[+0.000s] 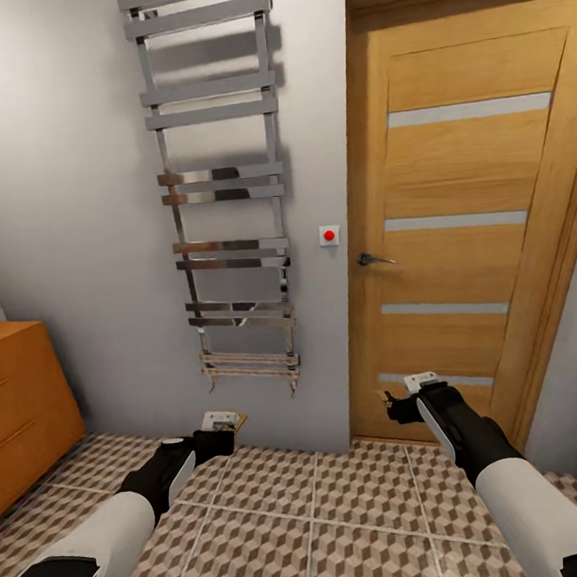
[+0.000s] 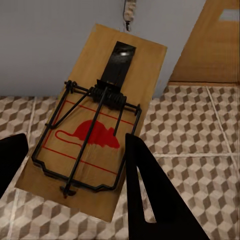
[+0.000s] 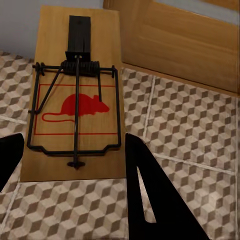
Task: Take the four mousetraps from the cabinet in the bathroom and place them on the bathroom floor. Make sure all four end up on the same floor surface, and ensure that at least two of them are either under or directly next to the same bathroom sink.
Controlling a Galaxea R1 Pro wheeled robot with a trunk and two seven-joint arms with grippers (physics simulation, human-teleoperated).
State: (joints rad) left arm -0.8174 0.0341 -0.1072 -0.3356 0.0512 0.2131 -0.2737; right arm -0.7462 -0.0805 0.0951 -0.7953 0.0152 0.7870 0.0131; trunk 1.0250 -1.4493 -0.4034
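Each gripper, left (image 1: 221,436) and right (image 1: 403,398), was clamped on a mousetrap (image 2: 95,125) (image 3: 76,100): light, stiff wooden slabs, probably safest held by the edges.

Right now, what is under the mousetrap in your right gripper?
Under the right mousetrap, held in the right gripper, lies cube-patterned bathroom floor, with the wooden door beyond. The tiles directly beneath the slab are covered.

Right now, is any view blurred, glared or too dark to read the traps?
Head view: sharp, evenly lit, with reflections on the towel rail. Left wrist view: the mousetrap is crisp, the fingers are featureless black. Right wrist view: the other mousetrap is equally clear, no glare.
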